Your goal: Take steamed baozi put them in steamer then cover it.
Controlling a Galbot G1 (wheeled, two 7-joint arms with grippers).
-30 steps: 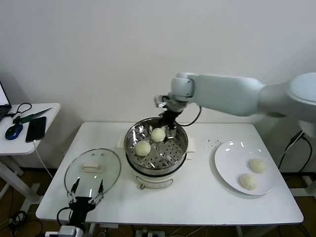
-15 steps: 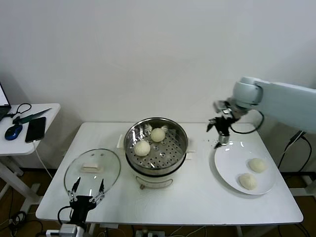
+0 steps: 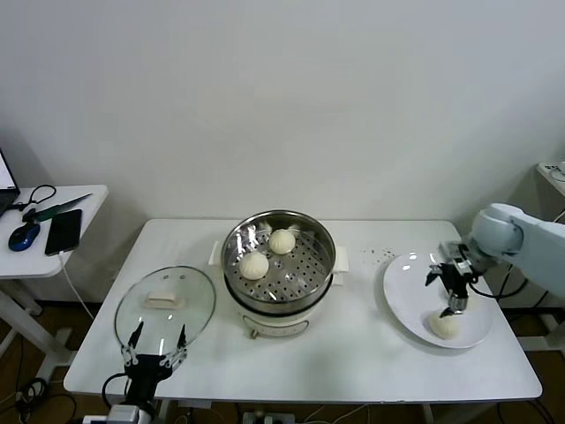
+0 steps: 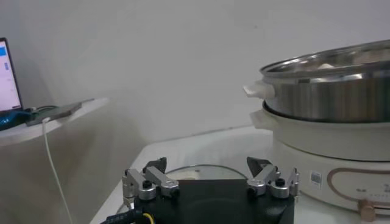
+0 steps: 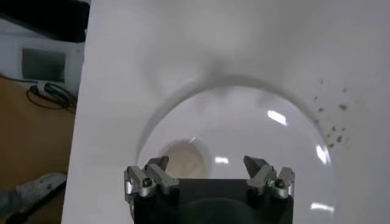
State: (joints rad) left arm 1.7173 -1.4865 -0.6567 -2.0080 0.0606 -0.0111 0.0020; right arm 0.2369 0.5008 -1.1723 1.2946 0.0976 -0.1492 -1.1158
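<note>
The steel steamer [image 3: 302,284] stands mid-table with two baozi on its tray, one at the front left [image 3: 254,264] and one at the back [image 3: 282,241]. My right gripper [image 3: 448,296] is open and empty, low over the white plate [image 3: 402,296]. One baozi [image 3: 444,325] lies just in front of it; the other plate baozi is hidden behind the gripper. In the right wrist view one baozi [image 5: 183,161] lies by one finger of the open gripper [image 5: 207,165]. The glass cover [image 3: 165,305] lies flat left of the steamer. My left gripper [image 3: 159,334] is parked open at its front edge.
A side table [image 3: 88,199] at the left holds a phone [image 3: 64,230] and a mouse [image 3: 25,235]. Dark crumbs [image 3: 381,256] lie between steamer and plate. In the left wrist view the steamer [image 4: 329,97] rises beside the cover [image 4: 201,173].
My right arm has swung from over the steamer's back rim to the right and come down over the plate. Two baozi stay in the steamer. The left arm has not moved.
</note>
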